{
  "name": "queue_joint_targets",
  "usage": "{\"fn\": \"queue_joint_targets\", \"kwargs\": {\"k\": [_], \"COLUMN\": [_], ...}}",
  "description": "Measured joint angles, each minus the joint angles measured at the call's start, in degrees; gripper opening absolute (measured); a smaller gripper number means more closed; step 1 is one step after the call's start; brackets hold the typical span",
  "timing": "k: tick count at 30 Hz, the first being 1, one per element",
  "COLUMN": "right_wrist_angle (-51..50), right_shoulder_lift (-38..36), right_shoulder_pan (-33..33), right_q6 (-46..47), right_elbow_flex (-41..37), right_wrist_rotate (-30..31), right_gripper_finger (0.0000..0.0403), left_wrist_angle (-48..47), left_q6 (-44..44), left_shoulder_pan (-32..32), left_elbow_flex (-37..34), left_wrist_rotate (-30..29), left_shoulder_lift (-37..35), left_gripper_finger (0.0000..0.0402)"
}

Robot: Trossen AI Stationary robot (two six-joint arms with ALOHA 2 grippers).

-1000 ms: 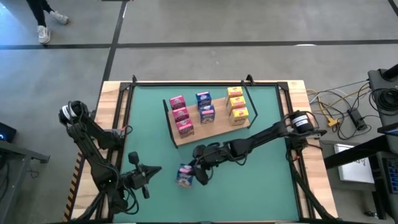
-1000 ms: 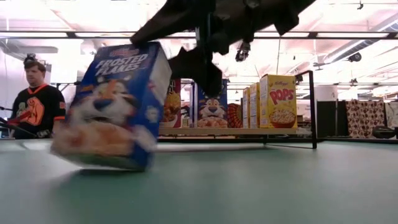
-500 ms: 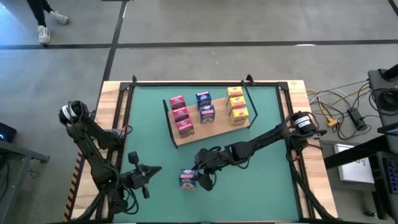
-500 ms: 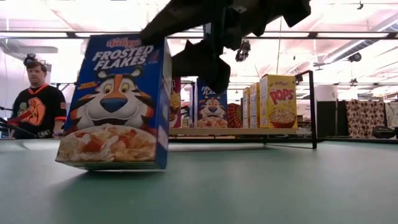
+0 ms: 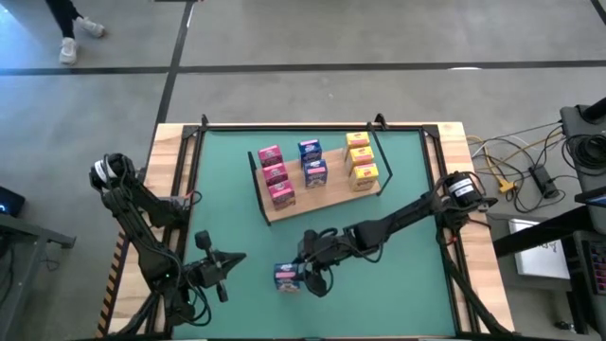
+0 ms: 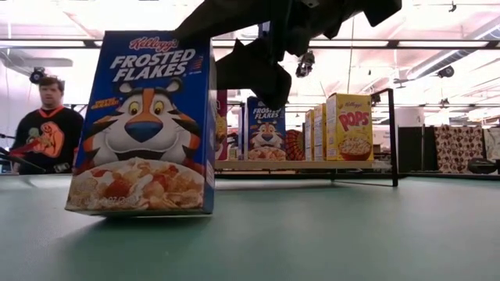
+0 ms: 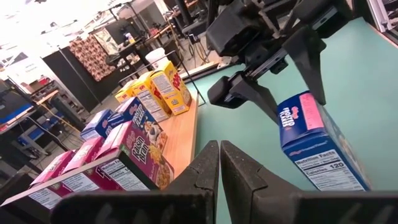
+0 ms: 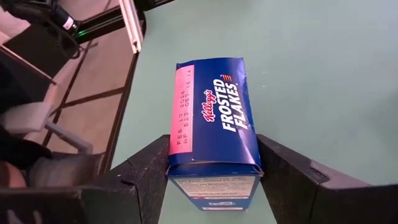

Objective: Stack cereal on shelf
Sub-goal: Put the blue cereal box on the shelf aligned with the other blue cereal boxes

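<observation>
Blue Frosted Flakes box (image 5: 287, 276) stood upright on the green mat (image 5: 407, 294) of the desk, well in front of the shelf (image 5: 322, 192) and off it. Right claw (image 5: 305, 276) sat over the box, fingers (image 8: 149, 177) spread to either side of its top and close against its sides; could not tell whether they pressed it. In the low view the box's base looked flat on the mat. Shelf carried eight boxes in three rows: three pink (image 5: 275, 176) at its left end, two blue (image 5: 311, 163) in the middle, three yellow (image 5: 361, 159) at its right end. Left claw (image 5: 231, 260) rested near the mat's front left, well left of the shelf's near edge, fingers pressed together, holding nothing. A person (image 6: 48, 129) stood in the room beyond the shelf.
</observation>
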Motion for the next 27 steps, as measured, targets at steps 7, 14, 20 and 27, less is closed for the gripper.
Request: {"fn": "queue_joint_targets", "kwargs": {"k": [7, 14, 20, 27], "right_wrist_angle": [-0.3, -0.3, -0.6, -7.8], "right_shoulder_lift": [0.0, 0.0, -1.2, -6.5], "right_shoulder_pan": [-0.1, -0.1, -0.1, -0.1], "right_q6": [-0.1, -0.4, -2.5, -7.6], "right_elbow_flex": [0.0, 0.0, 0.0, 0.0], "right_wrist_rotate": [0.0, 0.0, 0.0, 0.1], "right_gripper_finger": [0.0185, 0.0174, 0.0172, 0.0172], "left_wrist_angle": [0.0, 0.0, 0.0, 0.0], "left_q6": [0.0, 0.0, 0.0, 0.0], "left_shoulder_pan": [0.0, 0.0, 0.0, 0.0], "left_elbow_flex": [0.0, 0.0, 0.0, 0.0], "left_wrist_rotate": [0.0, 0.0, 0.0, 0.0], "left_shoulder_lift": [0.0, 0.0, 0.0, 0.0], "left_gripper_finger": [0.0000, 0.0000, 0.0000, 0.0000]}}
